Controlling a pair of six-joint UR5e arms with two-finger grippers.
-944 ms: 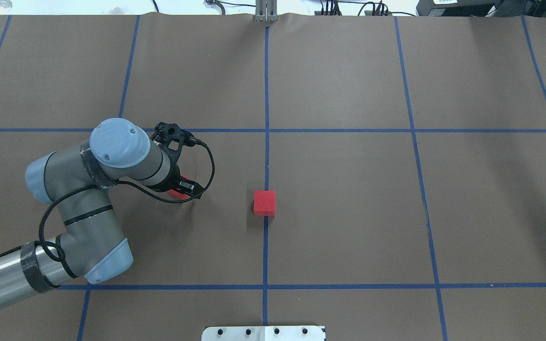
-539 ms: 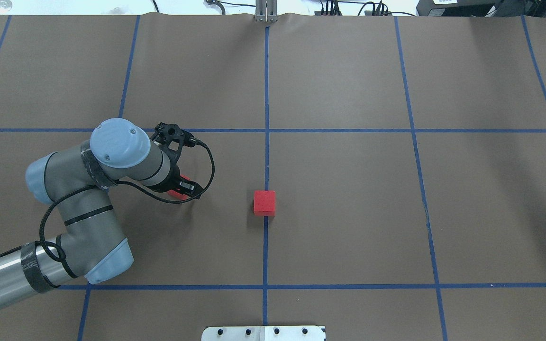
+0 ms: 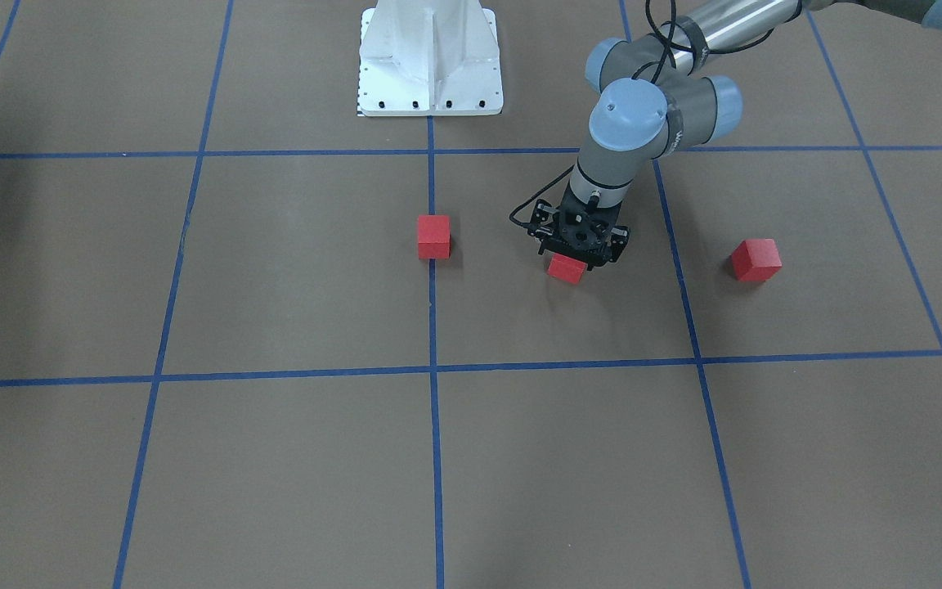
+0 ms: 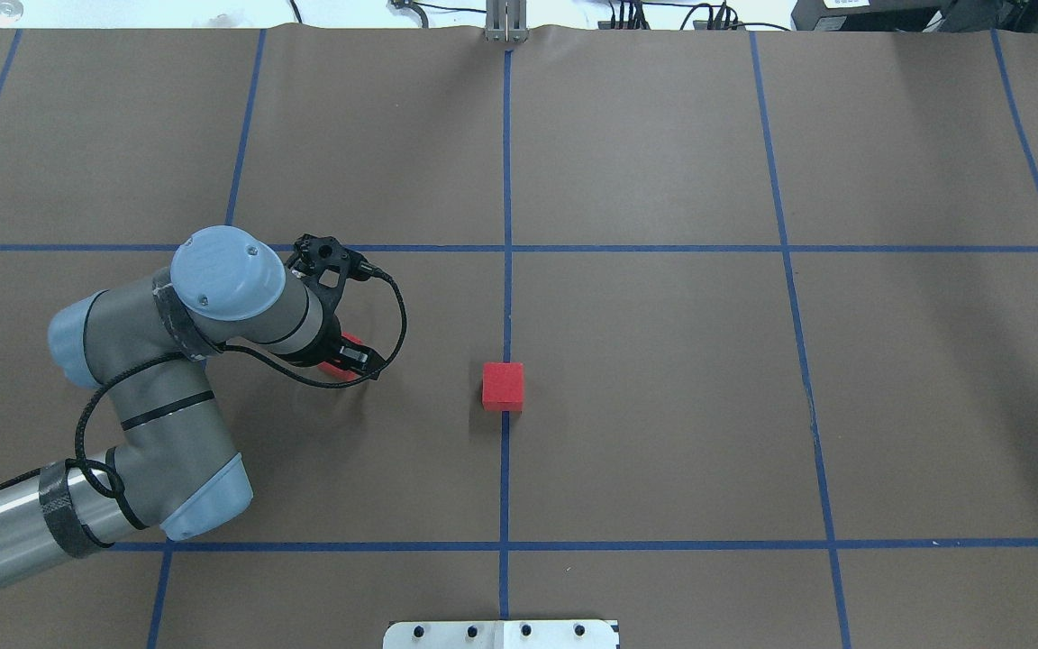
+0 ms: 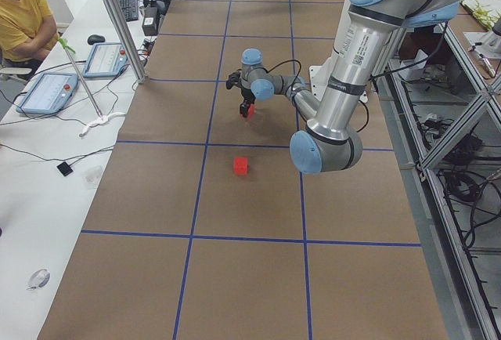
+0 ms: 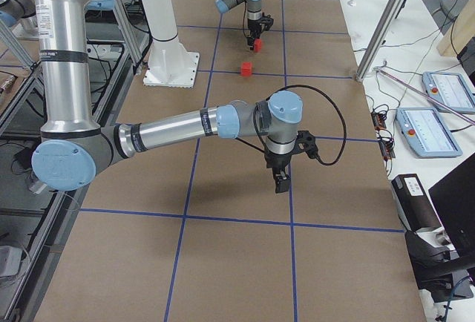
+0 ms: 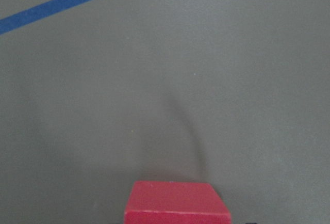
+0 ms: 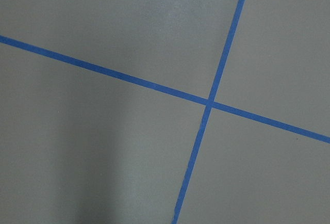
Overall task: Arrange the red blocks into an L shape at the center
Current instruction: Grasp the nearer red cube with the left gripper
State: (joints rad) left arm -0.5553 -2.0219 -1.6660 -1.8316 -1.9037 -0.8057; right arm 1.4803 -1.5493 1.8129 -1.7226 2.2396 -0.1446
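Left hand (image 4: pixel 348 356): open around a red block (image 3: pixel 567 269), bound, we judge, for the centre block (image 3: pixel 433 236) beside it. Right hand (image 6: pixel 280 181): empty; we cannot tell whether it is open.

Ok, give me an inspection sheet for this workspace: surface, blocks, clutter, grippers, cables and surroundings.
Surface: brown mat with a blue tape grid.
Job's things: three red blocks, all apart, no L yet. The centre block sits on the middle tape line, the second block is at the left gripper, and the third block lies further to the robot's left.
Clutter: nothing seen.
Grippers: the left gripper's fingers straddle the second block, grip unconfirmed. The right gripper is over bare mat, empty; whether it is open cannot be told.
Cables: black cable loops off the left wrist.
Surroundings: white base plate; seated person at a side table.
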